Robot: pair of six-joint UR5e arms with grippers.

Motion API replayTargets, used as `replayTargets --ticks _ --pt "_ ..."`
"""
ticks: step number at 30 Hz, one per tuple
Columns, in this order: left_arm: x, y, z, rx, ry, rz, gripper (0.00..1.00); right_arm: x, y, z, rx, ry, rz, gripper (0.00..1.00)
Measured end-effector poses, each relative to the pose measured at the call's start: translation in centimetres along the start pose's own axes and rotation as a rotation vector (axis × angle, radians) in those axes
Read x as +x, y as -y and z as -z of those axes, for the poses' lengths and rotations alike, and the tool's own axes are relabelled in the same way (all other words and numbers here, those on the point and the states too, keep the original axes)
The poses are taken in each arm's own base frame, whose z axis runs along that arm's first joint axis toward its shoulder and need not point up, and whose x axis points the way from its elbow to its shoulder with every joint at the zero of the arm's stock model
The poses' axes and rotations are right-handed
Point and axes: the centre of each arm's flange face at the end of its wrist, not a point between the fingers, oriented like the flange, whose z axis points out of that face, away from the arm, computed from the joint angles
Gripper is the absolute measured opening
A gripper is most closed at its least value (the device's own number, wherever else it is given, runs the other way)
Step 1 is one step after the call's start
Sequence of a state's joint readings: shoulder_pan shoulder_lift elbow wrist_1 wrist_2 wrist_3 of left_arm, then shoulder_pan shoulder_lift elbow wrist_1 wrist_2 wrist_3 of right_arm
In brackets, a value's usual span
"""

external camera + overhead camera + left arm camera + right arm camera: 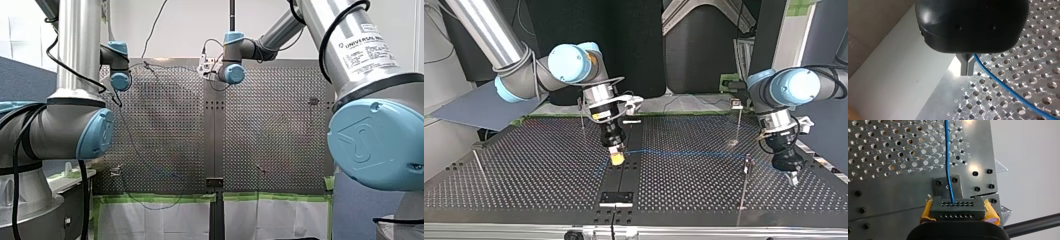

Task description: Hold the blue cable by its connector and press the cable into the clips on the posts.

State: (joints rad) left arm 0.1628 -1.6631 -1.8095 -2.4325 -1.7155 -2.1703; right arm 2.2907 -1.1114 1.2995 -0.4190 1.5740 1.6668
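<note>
Far-left post: in the top view a thin post (479, 165) stands near the worktop's (524, 165) left edge. Its tip is too small to make out.
Second post: another thin post (583, 117) stands upright near the far edge, just left of my right gripper.
My right gripper (616, 159): it reaches down over the dark centre strip of the worktop. Its yellow pads (928, 211) are clamped on the two sides of the connector.
Connector (958, 208): a black block with two rows of small holes, held between the pads just above the worktop.
Blue cable (694, 152): it leaves the connector's face and runs across the right half of the worktop towards my left gripper. In the right wrist view it goes straight ahead of the gripper, over a small black plate (948, 186).
Far-right post (738, 125): it stands upright near the far edge and carries a clip (736, 104) at its top. The cable passes lower down on the near side, apart from that clip.
Near-right post (745, 185): the cable crosses at its top, but I cannot tell whether it sits in a clip there.
My left gripper (793, 177): it hangs low near the worktop's right edge. Its metal fingers (963, 66) are together, with only a thin slit between them. The cable comes out just beside their root, and I cannot tell whether it is pinched.
</note>
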Motion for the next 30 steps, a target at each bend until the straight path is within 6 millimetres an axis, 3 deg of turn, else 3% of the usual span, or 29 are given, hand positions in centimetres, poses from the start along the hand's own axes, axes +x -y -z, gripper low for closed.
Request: replayTargets --ticks 15,30 --pt "-0.3 -0.3 -0.3 0.002 0.013 0.002 0.00 0.2 0.4 -0.3 0.036 -0.007 0.007 0.00" --pt "-0.8 -0.5 -0.8 0.011 0.055 0.035 0.00 0.0 3.2 0.1 0.136 -0.004 0.044 0.00"
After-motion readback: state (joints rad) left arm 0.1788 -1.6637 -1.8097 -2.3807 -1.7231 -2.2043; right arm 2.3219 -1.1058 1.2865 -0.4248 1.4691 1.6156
